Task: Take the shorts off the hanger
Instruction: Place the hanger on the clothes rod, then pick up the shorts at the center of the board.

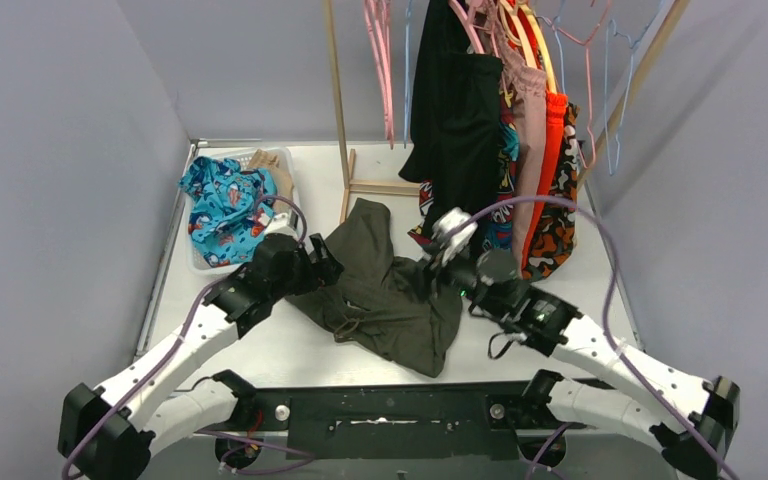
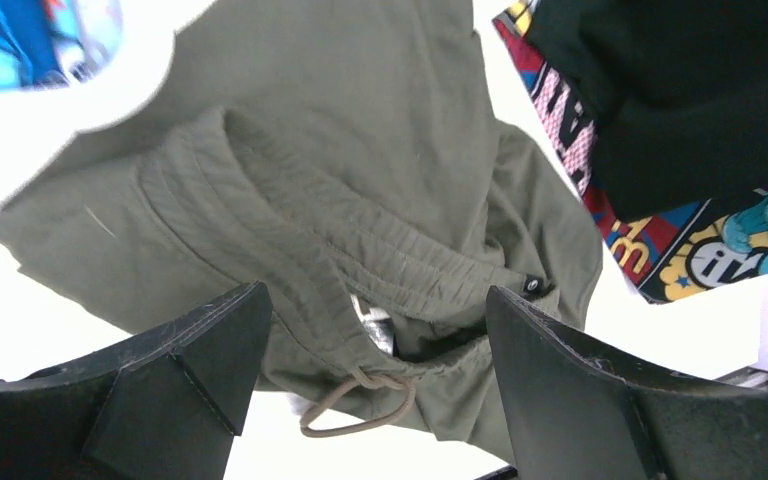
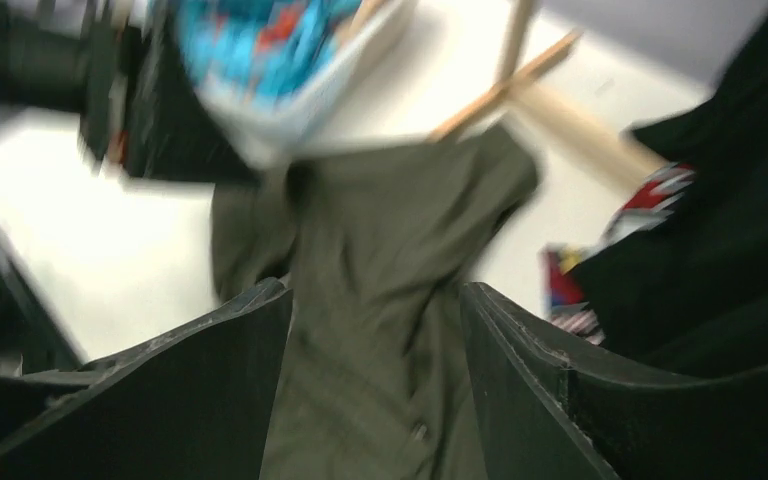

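Observation:
Olive green shorts (image 1: 385,290) lie crumpled on the white table, off any hanger; they also show in the left wrist view (image 2: 360,200) and the right wrist view (image 3: 380,300). My left gripper (image 1: 328,262) is open and empty at their left edge, its jaws spread above the waistband and drawstring (image 2: 355,405). My right gripper (image 1: 430,268) is open and empty over their right side. Black shorts (image 1: 457,110), comic-print shorts (image 1: 505,150), dusty pink shorts (image 1: 532,130), orange shorts (image 1: 552,170) and orange-black patterned shorts (image 1: 560,215) hang on hangers from the rack.
A white basket (image 1: 295,192) at the back left holds teal shark-print shorts (image 1: 222,205) and a tan piece (image 1: 265,160). The wooden rack's post (image 1: 338,100) and base bar (image 1: 385,186) stand behind the olive shorts. Empty pink hangers (image 1: 380,40) hang above.

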`<state>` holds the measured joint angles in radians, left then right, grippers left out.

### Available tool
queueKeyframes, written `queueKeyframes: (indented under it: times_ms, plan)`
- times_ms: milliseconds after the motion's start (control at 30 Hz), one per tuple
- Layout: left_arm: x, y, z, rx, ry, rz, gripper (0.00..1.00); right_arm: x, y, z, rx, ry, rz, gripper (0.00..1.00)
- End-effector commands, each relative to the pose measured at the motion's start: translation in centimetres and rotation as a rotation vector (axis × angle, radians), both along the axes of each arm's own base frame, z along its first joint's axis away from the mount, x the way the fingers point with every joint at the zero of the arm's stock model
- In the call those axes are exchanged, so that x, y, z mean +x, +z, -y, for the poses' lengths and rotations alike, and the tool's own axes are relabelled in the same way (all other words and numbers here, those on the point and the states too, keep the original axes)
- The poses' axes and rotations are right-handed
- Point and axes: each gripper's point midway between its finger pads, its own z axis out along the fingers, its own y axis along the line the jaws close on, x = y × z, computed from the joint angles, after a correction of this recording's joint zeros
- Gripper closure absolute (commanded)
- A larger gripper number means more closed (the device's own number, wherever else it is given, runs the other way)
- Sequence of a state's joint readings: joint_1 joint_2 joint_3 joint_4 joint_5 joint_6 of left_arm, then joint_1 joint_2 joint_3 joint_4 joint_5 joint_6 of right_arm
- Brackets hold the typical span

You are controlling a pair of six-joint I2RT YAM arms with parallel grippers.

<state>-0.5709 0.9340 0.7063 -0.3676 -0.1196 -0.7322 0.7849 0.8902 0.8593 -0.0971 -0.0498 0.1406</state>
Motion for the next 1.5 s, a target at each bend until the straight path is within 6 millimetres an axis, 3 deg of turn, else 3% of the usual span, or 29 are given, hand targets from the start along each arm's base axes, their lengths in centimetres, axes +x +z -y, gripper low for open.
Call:
queueKeyframes:
  times_ms: [0,100,233,467,633,767,1067,1167,1233,1300,1333,1400,1467]
  plan:
    - [-0.5,-1.5,2.4,-0.063,0.050,-0.106,0.21,-3.4,-5.7,-2.7,-0.112,0.069,0.046,0.37]
    - [-1.4,-2.6,3.9,-0.075,0.061,-0.140,0.21,-4.9,-7.1,-3.3,-0.031,0.060,0.098,0.34]
    - [-1.9,-3.9,6.2,-0.073,0.062,-0.190,0.21,-5.1,-7.9,-3.3,-0.009,0.025,0.137,0.33]
    - [-0.1,-5.3,5.5,-0.022,0.249,-0.254,0.20,-5.8,-7.8,-3.1,-0.034,-0.044,0.173,0.32]
    - [1.1,-5.9,6.5,0.020,0.290,-0.295,0.20,-6.8,-7.2,-2.9,0.034,-0.067,0.187,0.31]
    - [0.8,-8.0,8.1,0.075,0.248,-0.360,0.20,-6.7,-7.1,-2.5,0.014,-0.117,0.183,0.30]
    - [-1.8,-13.9,7.8,0.307,0.203,-0.426,0.21,-6.1,-6.6,-1.6,0.015,-0.199,0.175,0.28]
    - [-2.5,-15.8,7.8,0.325,0.159,-0.446,0.36,-6.0,-6.4,-1.1,0.029,-0.225,0.171,0.28]
    - [-2.8,-16.4,7.8,0.305,0.136,-0.441,0.59,-6.0,-6.3,-0.6,0.040,-0.243,0.169,0.28]
    - [-3.1,-16.0,8.2,0.257,0.095,-0.425,0.92,-5.9,-6.1,0.1,0.051,-0.278,0.165,0.27]
    - [-3.1,-15.5,8.4,0.238,0.076,-0.408,1.00,-5.8,-5.9,0.4,0.061,-0.293,0.163,0.27]
    - [-2.7,-13.2,8.6,0.199,0.045,-0.336,1.00,-5.8,-5.7,1.0,0.070,-0.311,0.162,0.26]
    - [-1.7,-9.6,8.2,0.167,0.035,-0.231,1.00,-5.9,-5.4,1.3,0.088,-0.315,0.159,0.25]
